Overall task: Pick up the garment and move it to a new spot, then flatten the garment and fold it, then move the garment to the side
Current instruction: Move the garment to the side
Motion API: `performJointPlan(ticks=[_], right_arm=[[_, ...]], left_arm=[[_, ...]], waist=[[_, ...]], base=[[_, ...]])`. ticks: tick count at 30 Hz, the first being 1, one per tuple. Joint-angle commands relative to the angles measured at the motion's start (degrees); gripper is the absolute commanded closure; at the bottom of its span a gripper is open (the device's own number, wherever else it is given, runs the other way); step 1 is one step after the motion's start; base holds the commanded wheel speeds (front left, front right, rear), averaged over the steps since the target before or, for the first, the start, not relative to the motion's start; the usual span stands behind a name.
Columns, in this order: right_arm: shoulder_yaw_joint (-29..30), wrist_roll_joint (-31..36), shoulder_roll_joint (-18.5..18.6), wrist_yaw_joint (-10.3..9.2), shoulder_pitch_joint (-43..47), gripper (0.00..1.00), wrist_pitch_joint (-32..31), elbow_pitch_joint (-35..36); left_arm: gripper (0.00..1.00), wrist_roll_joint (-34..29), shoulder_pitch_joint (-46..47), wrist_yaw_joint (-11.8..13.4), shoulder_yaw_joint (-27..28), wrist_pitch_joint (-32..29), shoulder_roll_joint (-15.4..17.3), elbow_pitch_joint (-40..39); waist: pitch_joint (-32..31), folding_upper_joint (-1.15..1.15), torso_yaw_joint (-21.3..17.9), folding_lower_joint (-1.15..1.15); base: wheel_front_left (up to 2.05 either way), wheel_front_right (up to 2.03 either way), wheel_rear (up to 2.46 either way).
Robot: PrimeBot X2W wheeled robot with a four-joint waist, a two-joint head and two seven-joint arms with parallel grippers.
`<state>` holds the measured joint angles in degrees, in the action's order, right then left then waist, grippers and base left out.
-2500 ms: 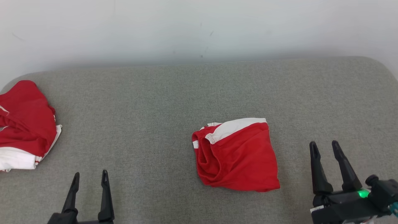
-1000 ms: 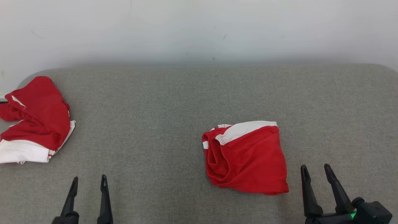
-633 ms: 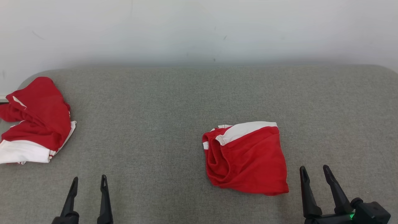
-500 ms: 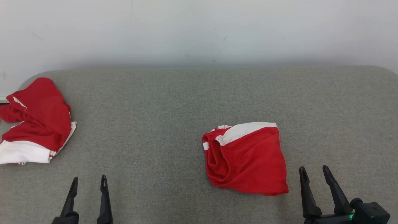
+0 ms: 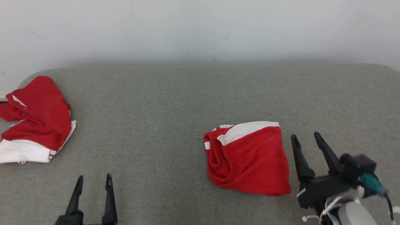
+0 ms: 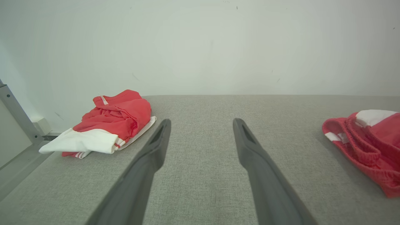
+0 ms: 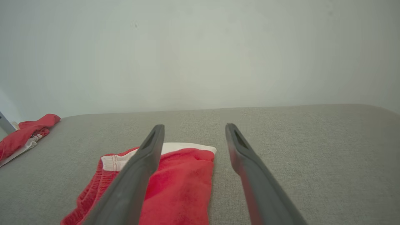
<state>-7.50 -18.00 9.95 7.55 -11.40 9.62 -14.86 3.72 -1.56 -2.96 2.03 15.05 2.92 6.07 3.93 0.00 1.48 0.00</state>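
1. Shows a folded red garment point(image 5: 248, 159) with a white band along its far edge, lying on the grey padded surface point(image 5: 162, 103), right of centre in the head view.
2. Places the right gripper point(image 5: 305, 135) just beside the garment's right edge, with a narrow strip of grey between cloth and nearer finger, fingertips pointing toward the pale wall point(image 5: 200, 28).
3. Shows that gripper's two dark fingers spread wide and gripping nothing; in the right wrist view, sets the garment's far right corner in the gap beneath them.
4. Puts the left gripper point(image 5: 94, 176) at the near edge of the surface, well to the left of the garment, fingers likewise parted and empty over bare grey fabric.
5. Shows a heap of red and white cloth point(image 5: 37, 118) bunched at the far left end of the surface, well apart from both grippers and from the folded garment.
6. In the left wrist view, frames the heap left of the fingers and the garment's gathered waistband at the right edge.
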Motion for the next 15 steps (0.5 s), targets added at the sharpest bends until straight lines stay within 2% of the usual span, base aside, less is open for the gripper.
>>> performJointPlan(ticks=[1, 10, 15], right_arm=[[-0.6, -0.9, 0.5, -0.10, -2.4, 0.00, -1.2, -2.0], [-1.9, -2.6, 1.7, -0.10, -8.6, 0.00, -5.2, -13.4], [-2.5, -3.9, 0.9, -0.10, -10.6, 0.00, -6.3, -20.3]], left_arm=[[0.00, 0.6, 0.8, 0.1, -0.4, 0.2, -0.1, 0.1], [0.00, 1.5, 2.3, 0.3, -1.9, 0.2, -0.1, 0.8], [0.00, 1.8, 3.0, 0.3, -2.0, 0.2, -0.1, 0.8]], waist=[[0.6, 0.00, 0.8, 0.00], [2.7, 0.00, 3.2, 0.00], [4.0, 0.00, 3.8, 0.00]], base=[[0.00, 0.00, 0.00], [0.00, 0.00, 0.00], [0.00, 0.00, 0.00]])
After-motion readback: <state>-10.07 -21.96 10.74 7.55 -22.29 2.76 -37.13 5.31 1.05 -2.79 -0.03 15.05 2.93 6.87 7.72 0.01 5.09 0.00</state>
